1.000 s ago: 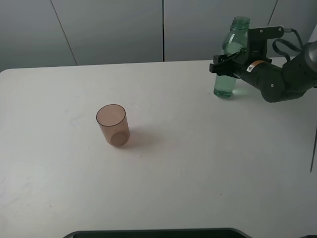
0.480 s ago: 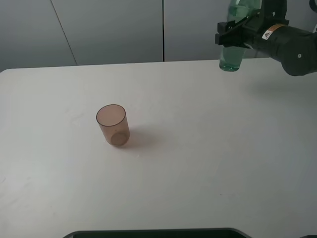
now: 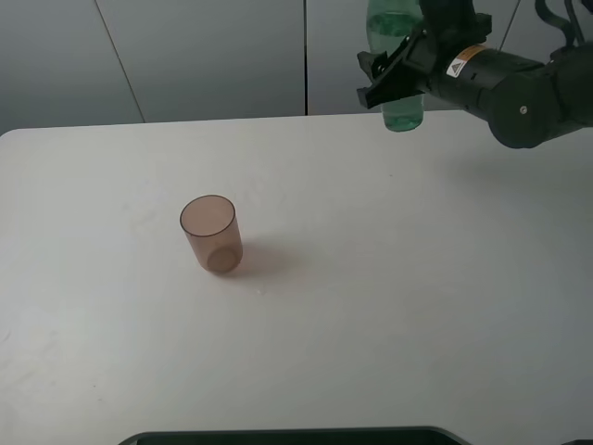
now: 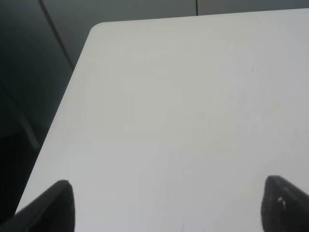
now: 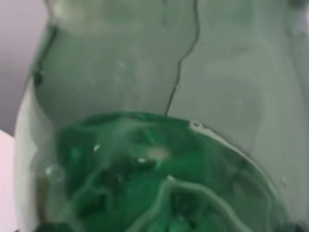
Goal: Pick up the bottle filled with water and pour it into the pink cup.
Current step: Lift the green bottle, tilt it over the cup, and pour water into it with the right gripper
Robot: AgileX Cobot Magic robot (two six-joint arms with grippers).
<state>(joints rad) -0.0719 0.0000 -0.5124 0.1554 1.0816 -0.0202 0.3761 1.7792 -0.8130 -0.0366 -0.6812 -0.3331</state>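
Note:
The green-tinted bottle (image 3: pixel 402 111) hangs upright in the air above the table's back edge, right of centre, with its neck cut off by the top of the exterior view. My right gripper (image 3: pixel 397 76) is shut on the bottle's middle. In the right wrist view the bottle (image 5: pixel 154 145) fills the picture, with liquid showing inside. The pink cup (image 3: pixel 211 233) stands upright on the table, left of centre, well away from the bottle. Only in the left wrist view does my left gripper (image 4: pixel 166 193) show: its fingertips (image 4: pixel 53 205) stand wide apart, open, over bare table near a corner.
The white table (image 3: pixel 389 278) has a rounded back-left corner (image 4: pixel 99 26). Grey wall panels (image 3: pixel 204 56) stand behind it. A dark rounded object (image 3: pixel 287 436) lies along the front edge of the exterior view.
My right gripper has lifted the bottle off the table and carried it up and to the left. The cup has not moved.

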